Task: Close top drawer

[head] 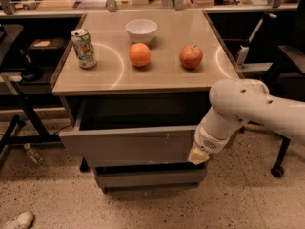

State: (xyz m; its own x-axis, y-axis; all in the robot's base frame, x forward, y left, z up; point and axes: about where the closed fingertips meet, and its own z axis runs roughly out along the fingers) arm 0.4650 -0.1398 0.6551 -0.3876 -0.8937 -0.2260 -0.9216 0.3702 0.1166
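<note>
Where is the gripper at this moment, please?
In the camera view the gripper is low on the right side, at the right end of the front of the top drawer, which stands pulled out below the table.

One each: can [84, 48], bowl [141, 30], orange [139, 55], apple [190, 57], lower drawer [147, 178], top drawer [128, 147], and claw [198, 155] at its front.

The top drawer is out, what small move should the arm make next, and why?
Probably press the gripper straight inward. The top drawer stands pulled out, its dark inside open to view, and the gripper is at the right end of its front, so pushing there should slide it shut.
</note>
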